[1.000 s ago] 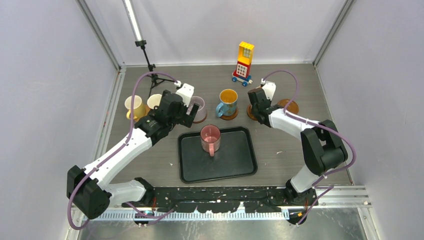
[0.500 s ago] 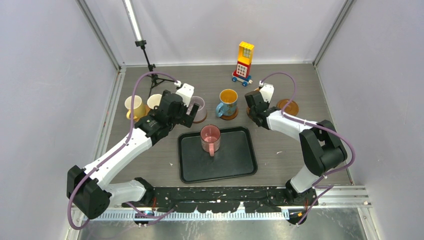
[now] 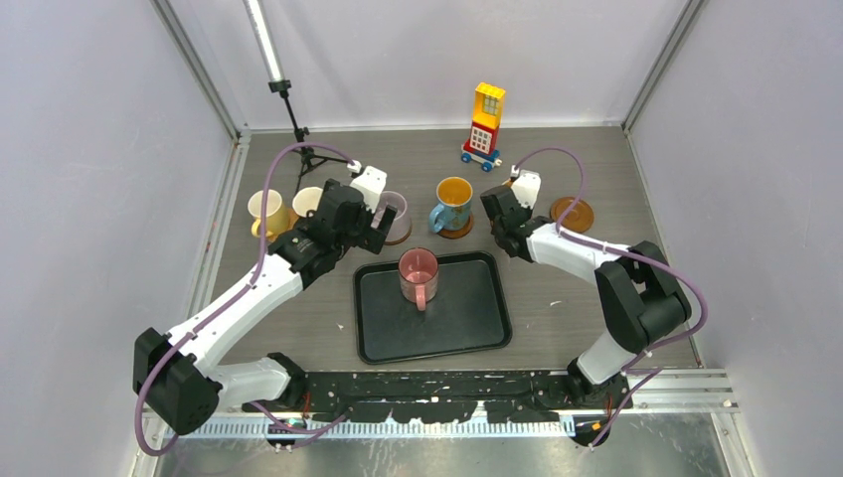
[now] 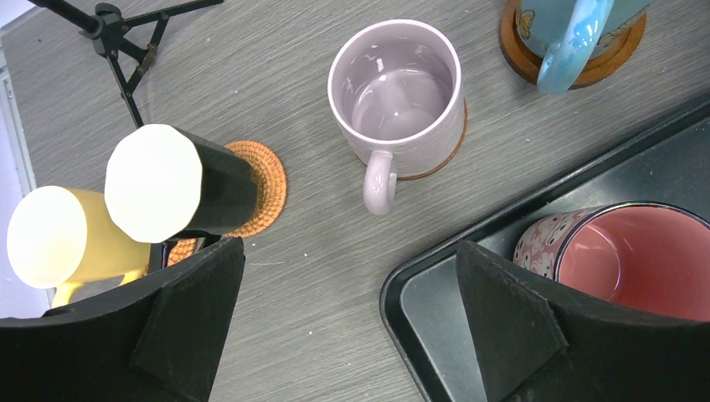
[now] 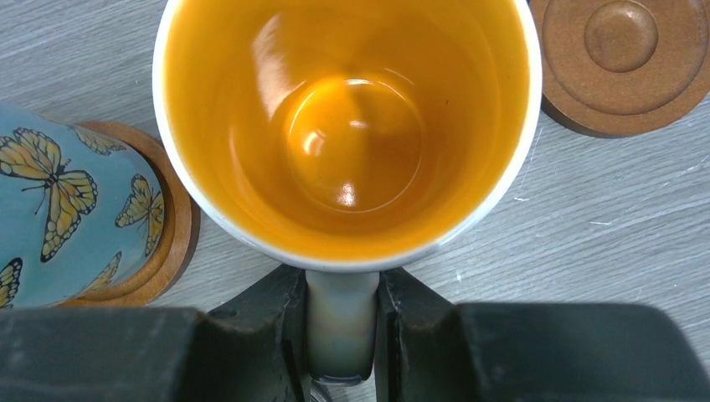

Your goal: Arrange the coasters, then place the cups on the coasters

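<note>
The orange-lined mug [image 5: 347, 134] sat clamped by its handle in the right gripper [image 5: 342, 328], just beside the blue mug [image 5: 59, 218]. A bare coaster [image 5: 624, 59] lay to its right. The left gripper [image 4: 347, 322] gaped empty.

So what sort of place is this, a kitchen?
More likely a robot test booth: a left arm and a right arm at a grey table, plain panels all round, a strip light on a tripod behind.
</note>
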`<state>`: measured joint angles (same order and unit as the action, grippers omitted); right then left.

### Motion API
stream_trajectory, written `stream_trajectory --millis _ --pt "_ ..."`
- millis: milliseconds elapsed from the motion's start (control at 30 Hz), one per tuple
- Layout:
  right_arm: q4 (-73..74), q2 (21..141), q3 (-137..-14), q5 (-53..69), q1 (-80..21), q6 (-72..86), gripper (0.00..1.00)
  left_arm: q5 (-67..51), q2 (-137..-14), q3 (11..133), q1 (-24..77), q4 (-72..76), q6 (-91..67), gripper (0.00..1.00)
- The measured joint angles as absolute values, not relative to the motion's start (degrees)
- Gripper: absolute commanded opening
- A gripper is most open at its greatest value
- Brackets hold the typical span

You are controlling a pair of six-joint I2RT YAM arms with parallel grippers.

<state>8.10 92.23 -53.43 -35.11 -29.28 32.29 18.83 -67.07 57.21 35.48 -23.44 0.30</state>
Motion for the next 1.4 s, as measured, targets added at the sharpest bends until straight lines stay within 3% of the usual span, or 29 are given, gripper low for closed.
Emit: stream_trajectory --millis 67,200,400,533,1067,1267,1400 --pt "8.6 92.1 -53.4 -35.5 -29.5 32.6 0.03 18.8 -67.1 57.2 35.5 -23.4 0.3 1.0" --pt "9.1 91.7 -53.2 -35.6 -29.6 33.4 0.19 18.8 -67.2 57.2 35.5 -23.5 0.3 1.0" --pt "9.1 91.7 -53.1 -35.6 -29.6 34.2 0.21 18.4 -67.2 57.2 35.5 -23.5 0.3 1.0" --pt "8.1 91.5 -52.4 -35.7 -29.6 33.9 0.31 18.4 -67.3 57.2 35.5 -23.5 0.3 1.0" --pt "5.2 91.4 -51.2 -35.9 -29.3 31.6 0.29 18.3 -67.7 57.2 35.4 -23.5 0.3 1.0" --pt "5.0 91.4 -51.1 -35.7 -28.8 31.4 0.51 18.2 -68.0 57.2 35.4 -23.5 0.3 1.0" --pt "6.5 90.8 -51.1 -34.9 -28.6 31.2 0.61 18.0 -68.0 57.2 35.4 -23.5 0.3 1.0"
